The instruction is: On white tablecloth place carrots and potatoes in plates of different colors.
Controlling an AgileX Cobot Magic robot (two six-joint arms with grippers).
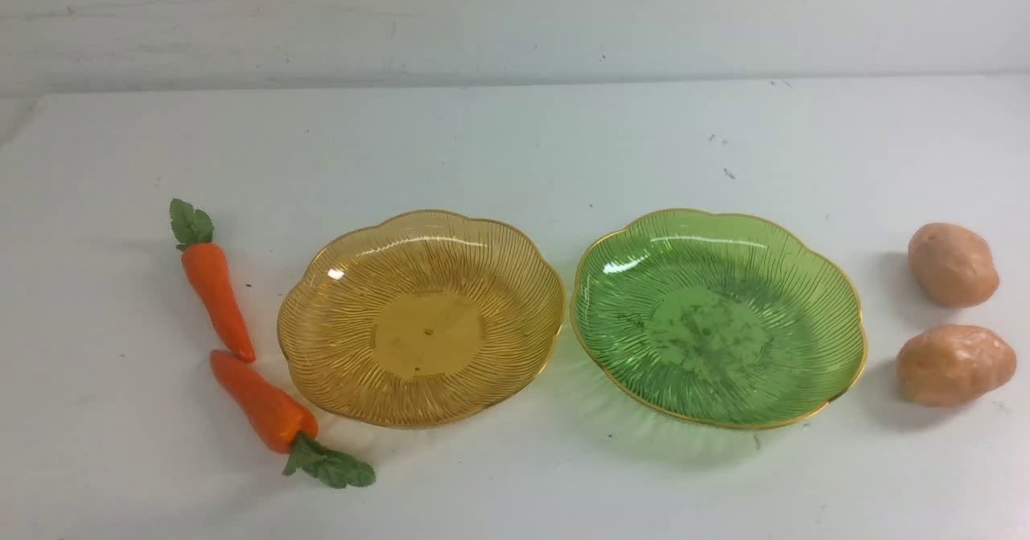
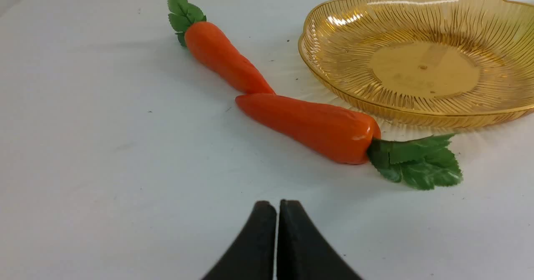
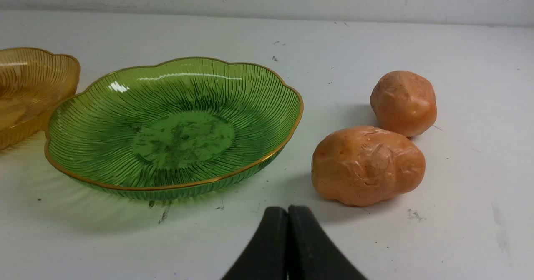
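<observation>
A white tablecloth (image 1: 515,146), flecked with small dark specks, fills the scene. At its centre two translucent scalloped plates with radiating ribs and gold rims sit side by side, rims almost meeting: the amber-yellow plate (image 1: 421,319) on the left, the green plate (image 1: 716,319) on the right (both empty).

Left of the amber plate lie two glossy orange carrots with green leafy tops, the farther carrot (image 1: 216,298) and the nearer carrot (image 1: 261,401), pointed ends close together; whether they touch is unclear. Right of the green plate two tan-brown dimpled potatoes rest apart, the farther potato (image 1: 953,265) and the nearer potato (image 1: 954,364).

Neither arm appears in the front view. The wrist views show only black fingertips, the left gripper (image 2: 277,207) near the carrots, the right gripper (image 3: 288,213) near the potatoes, each pressed together on nothing. Both wrist views cut off the amber plate.
</observation>
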